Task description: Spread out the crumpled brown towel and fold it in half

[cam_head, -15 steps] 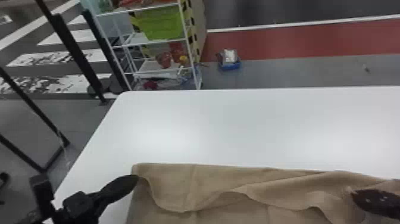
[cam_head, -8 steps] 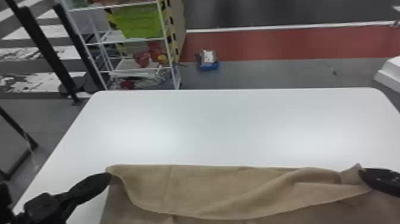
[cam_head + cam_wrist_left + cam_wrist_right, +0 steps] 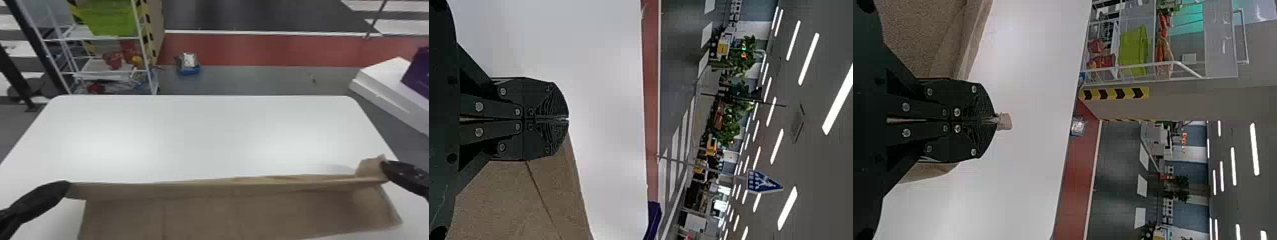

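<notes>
At the lower left of the head view, my left gripper (image 3: 67,184) is shut on the far left corner of the brown towel (image 3: 204,210). My right gripper (image 3: 384,166) is shut on the towel's right end, where a small bunched flap stands up beyond the fingertips. Between them the upper edge runs nearly straight, and the rest hangs or lies toward the front. The left wrist view has the left gripper (image 3: 568,119) closed, with towel (image 3: 514,200) beside it. In the right wrist view a tuft of towel (image 3: 1004,121) pokes out from the tips of the right gripper (image 3: 995,120).
A white table (image 3: 204,134) extends beyond the towel. Behind its left side is a white shelf rack (image 3: 105,75) with a green bin (image 3: 108,19). A small blue box (image 3: 188,68) sits on the floor, and a white block (image 3: 383,79) stands past the right edge.
The head view has shifted toward the right. My right gripper has drawn away from the left one, pulling the towel's upper edge from loose, wavy folds into a nearly straight line.
</notes>
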